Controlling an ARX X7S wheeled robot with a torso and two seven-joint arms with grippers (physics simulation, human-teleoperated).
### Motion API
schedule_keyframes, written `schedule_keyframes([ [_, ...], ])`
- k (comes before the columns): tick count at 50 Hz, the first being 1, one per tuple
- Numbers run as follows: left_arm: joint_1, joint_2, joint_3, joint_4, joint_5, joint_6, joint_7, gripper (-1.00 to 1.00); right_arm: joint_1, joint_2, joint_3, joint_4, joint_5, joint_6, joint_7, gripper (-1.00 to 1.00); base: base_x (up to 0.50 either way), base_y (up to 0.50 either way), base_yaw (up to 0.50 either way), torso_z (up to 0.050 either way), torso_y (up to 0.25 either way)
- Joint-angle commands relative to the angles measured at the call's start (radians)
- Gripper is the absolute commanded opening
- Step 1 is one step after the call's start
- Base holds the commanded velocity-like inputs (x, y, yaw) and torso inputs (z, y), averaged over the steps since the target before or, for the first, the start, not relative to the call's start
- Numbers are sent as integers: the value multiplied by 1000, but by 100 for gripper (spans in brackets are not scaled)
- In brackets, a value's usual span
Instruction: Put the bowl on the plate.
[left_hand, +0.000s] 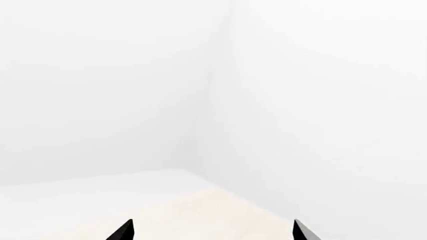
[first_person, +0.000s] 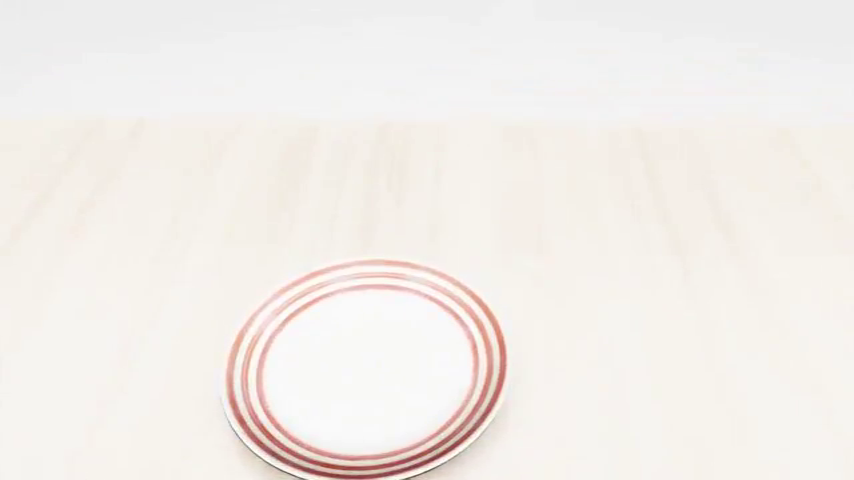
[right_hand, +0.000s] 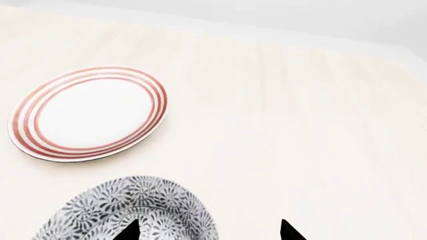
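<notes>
Bowl (right_hand: 127, 212) beside plate (right_hand: 87, 114) — apart

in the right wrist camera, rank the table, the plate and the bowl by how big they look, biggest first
1. The table, filling most of the view.
2 and 3. The plate and the bowl cannot be ranked. The plate shows whole, but the bowl is nearer the camera and cut off at the picture's edge.

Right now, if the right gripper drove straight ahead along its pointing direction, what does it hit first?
Likely the bowl: one finger of the right gripper already overlaps its rim. The other finger faces bare table. Depth is unclear.
</notes>
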Motion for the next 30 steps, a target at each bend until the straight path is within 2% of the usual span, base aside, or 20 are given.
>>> schedule_keyframes([
  [1, 1, -6, 3, 2, -1, 2, -9, 100, 50, -27, -117, 93, -45, -20, -65, 100, 0, 0, 0, 0, 0],
  [11, 4, -12, 3, 1, -4, 2, -17, 100, 217, -68, -344, 194, -76, -28, -127, 100, 0, 0, 0, 0, 0],
  [20, 13, -16, 2, 3, -8, 3, -22, 100, 329, -116, -452, 267, -64, -13, -185, 100, 0, 0, 0, 0, 0],
  [25, 15, -17, 0, 1, -11, 6, -24, 100, 306, -122, -433, 281, -54, -26, -203, 100, 0, 0, 0, 0, 0],
  [26, 16, -18, -5, -3, -17, 3, -28, 100, 167, -148, -328, 274, -32, -67, -276, 100, 0, 0, 0, 0, 0],
  [30, 18, -19, -5, -4, -18, 5, -30, 100, 155, -147, -324, 274, -41, -64, -285, 100, 0, 0, 0, 0, 0],
])
